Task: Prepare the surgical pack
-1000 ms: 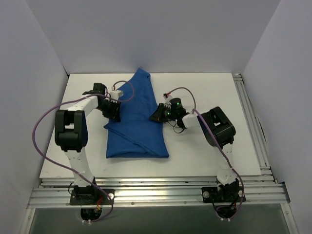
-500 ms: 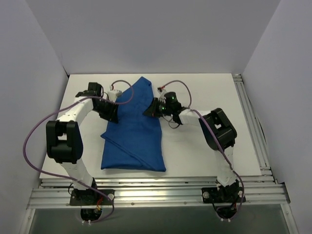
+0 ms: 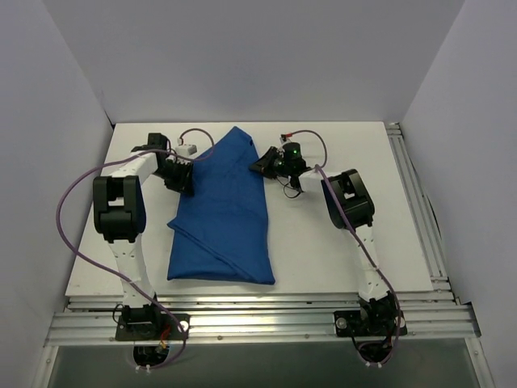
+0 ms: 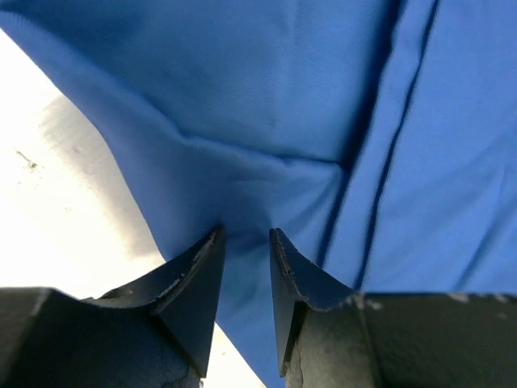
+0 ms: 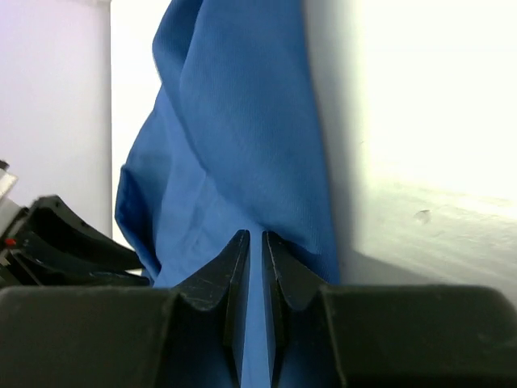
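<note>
The royal-blue drape (image 3: pixel 222 218) lies folded lengthwise on the white table (image 3: pixel 323 242), narrow at the far end and wider at the near end. My left gripper (image 3: pixel 182 174) is at its far left edge. In the left wrist view its jaws (image 4: pixel 246 236) are part open over the drape (image 4: pixel 283 97). My right gripper (image 3: pixel 260 166) is at the far right edge. In the right wrist view its jaws (image 5: pixel 256 236) are nearly closed on the drape (image 5: pixel 242 121). The steel tray, instruments, sachets and gauze are hidden or out of view.
White walls stand close on the left, back and right. Metal rails (image 3: pixel 414 202) run along the table's right edge and along the near edge (image 3: pixel 258 311). Purple cables loop from both arms. The left gripper's dark body shows in the right wrist view (image 5: pixel 56 242).
The right gripper has moved toward the far end of the table while holding the drape's edge. The drape has shifted slightly left.
</note>
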Robot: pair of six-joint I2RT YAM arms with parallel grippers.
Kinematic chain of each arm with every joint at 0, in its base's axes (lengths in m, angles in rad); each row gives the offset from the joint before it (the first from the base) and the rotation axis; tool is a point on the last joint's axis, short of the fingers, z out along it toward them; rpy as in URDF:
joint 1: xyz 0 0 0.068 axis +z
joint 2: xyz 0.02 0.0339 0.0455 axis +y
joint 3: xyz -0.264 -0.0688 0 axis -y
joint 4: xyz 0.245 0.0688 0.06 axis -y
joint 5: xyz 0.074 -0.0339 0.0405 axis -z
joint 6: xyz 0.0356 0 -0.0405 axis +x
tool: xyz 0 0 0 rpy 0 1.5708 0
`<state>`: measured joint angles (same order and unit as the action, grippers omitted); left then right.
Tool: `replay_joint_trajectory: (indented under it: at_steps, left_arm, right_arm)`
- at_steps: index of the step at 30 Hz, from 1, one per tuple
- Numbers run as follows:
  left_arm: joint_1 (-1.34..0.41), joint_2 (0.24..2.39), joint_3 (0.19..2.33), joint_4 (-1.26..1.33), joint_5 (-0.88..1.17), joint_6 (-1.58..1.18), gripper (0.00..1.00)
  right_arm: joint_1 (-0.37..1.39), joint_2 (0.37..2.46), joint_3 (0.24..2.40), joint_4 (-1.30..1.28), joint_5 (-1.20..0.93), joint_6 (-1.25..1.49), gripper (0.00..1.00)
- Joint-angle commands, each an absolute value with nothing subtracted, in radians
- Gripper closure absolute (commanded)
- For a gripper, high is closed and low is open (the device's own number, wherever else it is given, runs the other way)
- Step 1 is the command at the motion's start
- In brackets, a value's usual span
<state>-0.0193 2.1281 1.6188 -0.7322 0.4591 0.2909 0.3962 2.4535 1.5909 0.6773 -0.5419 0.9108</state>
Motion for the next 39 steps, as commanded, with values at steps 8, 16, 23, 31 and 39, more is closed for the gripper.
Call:
replay_joint_trajectory:
  at_steps: [8,16,23,31,39]
  left_arm:
    - [0.037,2.135,1.779,-0.762,0.502,0.256,0.59]
    - [0.044,2.131,1.911,-0.758,0.437,0.21,0.35]
    - [0.038,2.27,2.003,-0.807,0.423,0.19,0.27]
    - [0.017,2.387,2.108,-0.847,0.445,0.186,0.28]
    - [0.011,2.422,2.155,-0.821,0.492,0.155,0.53]
  right_arm:
    - [0.377,2.433,1.727,0.605,-0.428,0.922,0.91]
    - [0.376,2.416,1.861,0.39,-0.333,0.809,0.73]
    - [0.374,2.494,1.94,0.301,-0.319,0.765,0.39]
    - [0.385,2.654,2.105,0.331,-0.382,0.808,0.51]
    - [0.38,2.646,2.099,0.411,-0.413,0.805,0.84]
